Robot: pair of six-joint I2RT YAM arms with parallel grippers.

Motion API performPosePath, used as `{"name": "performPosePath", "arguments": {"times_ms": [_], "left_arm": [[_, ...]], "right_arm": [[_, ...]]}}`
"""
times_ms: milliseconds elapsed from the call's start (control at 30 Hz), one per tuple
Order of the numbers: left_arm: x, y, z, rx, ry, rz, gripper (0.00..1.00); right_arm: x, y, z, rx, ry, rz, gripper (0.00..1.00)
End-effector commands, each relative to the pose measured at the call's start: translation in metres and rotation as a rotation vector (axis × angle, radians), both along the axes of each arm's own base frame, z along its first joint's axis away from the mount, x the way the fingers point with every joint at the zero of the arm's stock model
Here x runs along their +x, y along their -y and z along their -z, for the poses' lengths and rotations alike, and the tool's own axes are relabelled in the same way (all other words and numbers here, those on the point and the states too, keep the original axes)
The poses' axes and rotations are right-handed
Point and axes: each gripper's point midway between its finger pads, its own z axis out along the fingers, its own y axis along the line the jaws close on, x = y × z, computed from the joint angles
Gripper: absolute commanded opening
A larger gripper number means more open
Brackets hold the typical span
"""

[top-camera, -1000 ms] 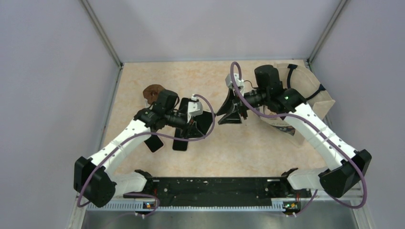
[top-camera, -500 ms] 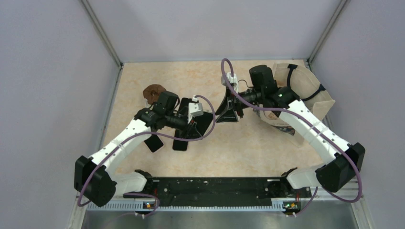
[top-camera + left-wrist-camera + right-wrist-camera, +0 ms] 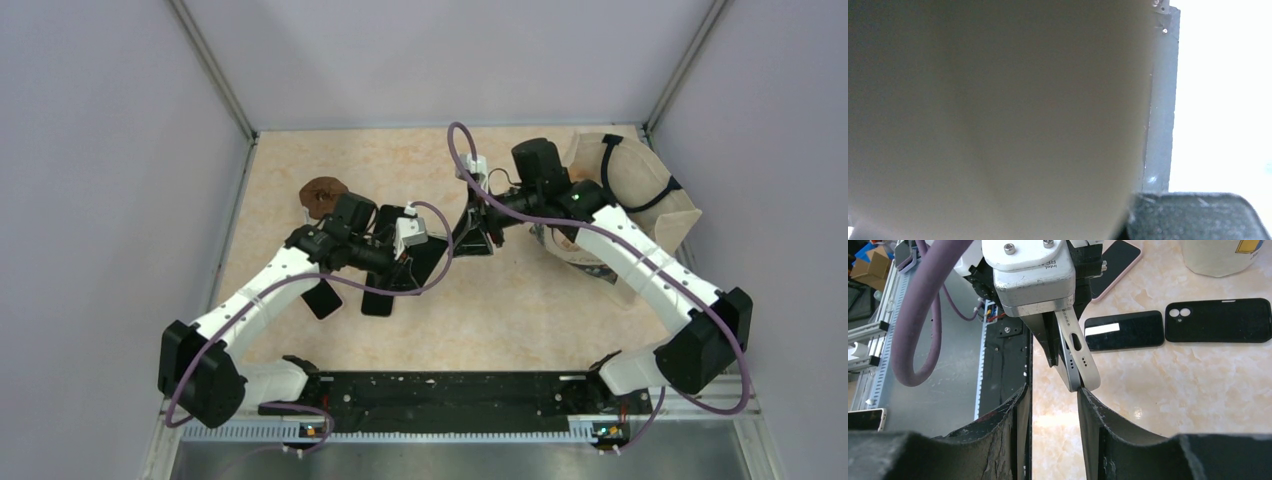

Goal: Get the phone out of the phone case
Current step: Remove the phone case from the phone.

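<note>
Left gripper (image 3: 1058, 342) clamps the phone (image 3: 1077, 360) aloft between the arms; the right gripper (image 3: 1053, 392), jaws half apart, should straddle its bottom edge squarely before peeling the case, plainly visible here.

The worktop (image 3: 1198, 390) looks like polished marble (pale, veined). The phone (image 3: 1079, 357) has a smooth metal edge. The right gripper (image 3: 1054, 392) has rough black pads (image 3: 998, 440).

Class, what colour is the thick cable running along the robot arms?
The cable is purple; the right wrist view shows it best.
</note>
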Motion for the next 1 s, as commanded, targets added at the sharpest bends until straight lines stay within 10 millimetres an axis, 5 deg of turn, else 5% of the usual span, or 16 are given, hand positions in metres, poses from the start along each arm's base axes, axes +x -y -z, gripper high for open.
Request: {"name": "performPosePath", "arguments": {"times_ms": [0,600,967], "left_arm": [[-0.027,0.040,-0.065,-0.271,0.179,0.291,0.00],[-0.048,0.038,-0.072,-0.338,0.149,0.388,0.00],[-0.042,0.041,-0.072,-0.326,0.156,0.368,0.00]], "right_arm": [[0.029,-0.027,-0.008,0.045,0.162,0.027,0.41],[0.052,-0.032,0.003,0.040,0.199,0.109,0.41],[0.041,-0.036,0.010,0.064,0.156,0.052,0.36]]}}
